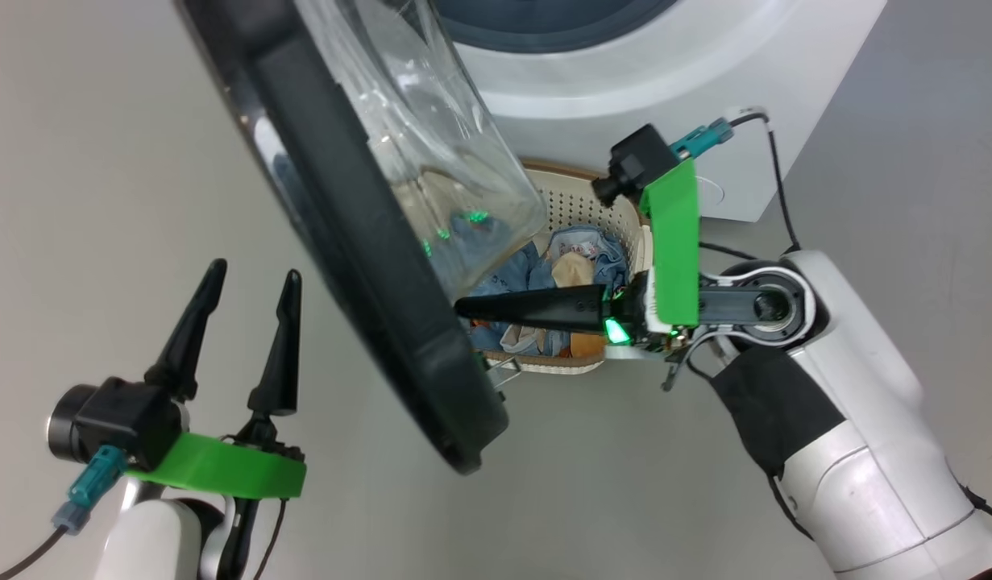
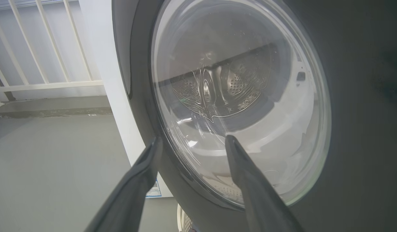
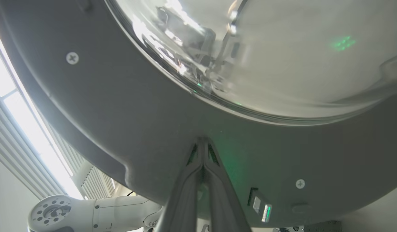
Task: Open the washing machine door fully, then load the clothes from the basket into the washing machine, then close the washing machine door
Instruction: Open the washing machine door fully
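My right gripper is pinched closed, tips against the inner rim of the round black-rimmed, glass-bowled washing machine door, which stands ajar. My left gripper gapes empty outside it. Light-blue and cream clothes lie in the cream perforated basket. I can't read the blue label on the white washing machine.

The washing machine door has a matt plastic rim and glossy glass (smooth, reflective).

Basket of clothes before the washing machine, partly behind its door (right gripper at the door's inner side)
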